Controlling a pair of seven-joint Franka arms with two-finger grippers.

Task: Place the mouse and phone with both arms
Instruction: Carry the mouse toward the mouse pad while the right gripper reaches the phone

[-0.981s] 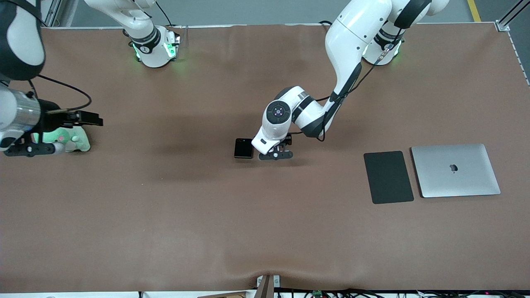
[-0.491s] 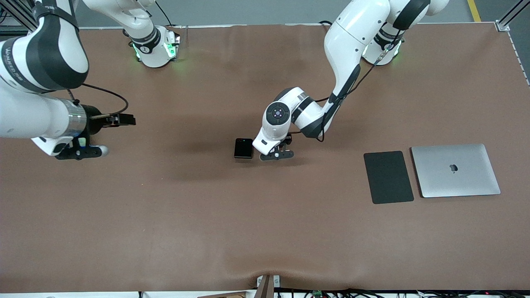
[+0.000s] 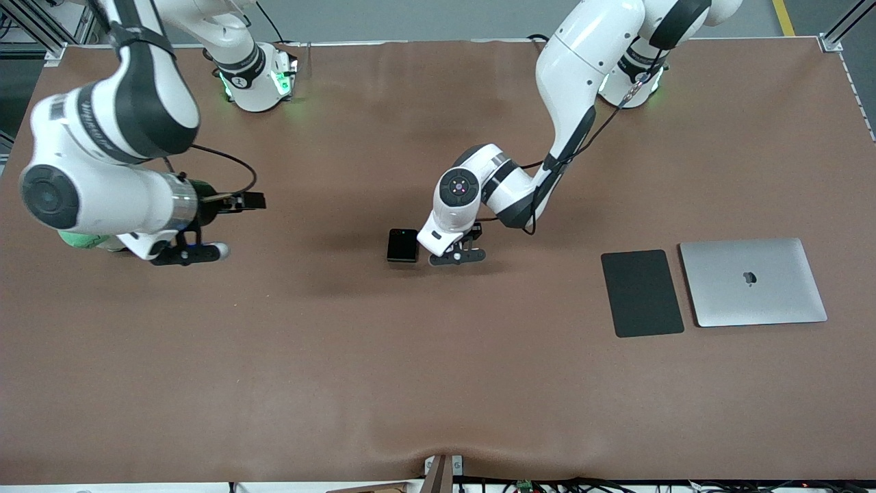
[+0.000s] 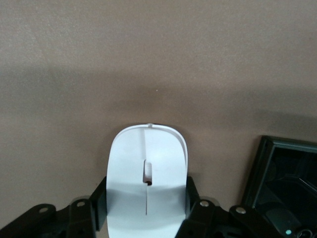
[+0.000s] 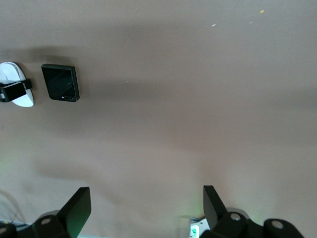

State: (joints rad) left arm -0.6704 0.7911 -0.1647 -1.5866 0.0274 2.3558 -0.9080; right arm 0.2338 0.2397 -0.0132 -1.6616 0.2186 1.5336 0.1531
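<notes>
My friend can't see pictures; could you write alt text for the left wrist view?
The left gripper holds a white mouse between its black fingers just above a brown table. Part of a black phone lies beside it.

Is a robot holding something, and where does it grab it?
Yes. The left pincer grips the white mouse by its two long sides, beside the phone. The right pincer is open and holds nothing.
</notes>
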